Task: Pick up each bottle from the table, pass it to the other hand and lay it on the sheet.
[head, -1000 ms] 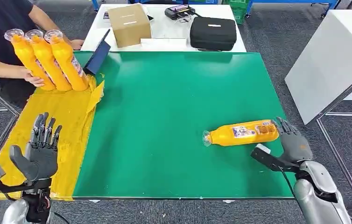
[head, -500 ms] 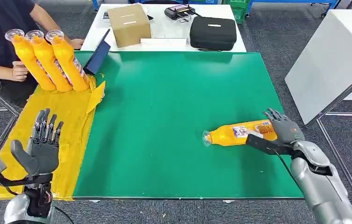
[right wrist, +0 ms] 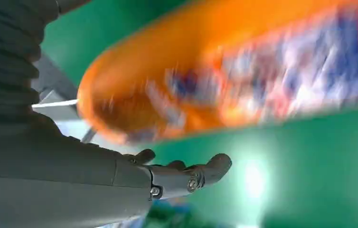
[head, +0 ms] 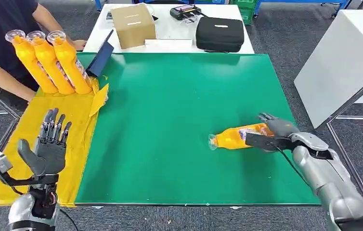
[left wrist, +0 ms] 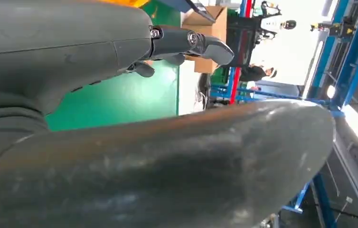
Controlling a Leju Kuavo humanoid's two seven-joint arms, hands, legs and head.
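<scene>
An orange bottle (head: 235, 137) lies on its side on the green table (head: 170, 96), cap end pointing left. My right hand (head: 276, 132) reaches over its base end with fingers spread and the thumb in front of it; no closed grip shows. In the right wrist view the bottle (right wrist: 243, 71) is a blurred shape close beside the straight fingers (right wrist: 186, 178). My left hand (head: 49, 147) is raised over the near part of the yellow sheet (head: 76, 120), fingers apart and holding nothing. Three orange bottles (head: 49, 62) stand side by side at the sheet's far end.
A person (head: 1, 29) sits at the far left behind the sheet. A dark tablet (head: 101, 58) leans at the table's back left corner. Behind it a white table (head: 170, 36) carries a cardboard box (head: 133, 25) and a black case (head: 219, 34). A white panel (head: 338, 62) stands at right.
My right hand has moved left from beside the bottle's base to over it. The person's hand has drawn back from the three bottles. My left hand has drifted slightly right.
</scene>
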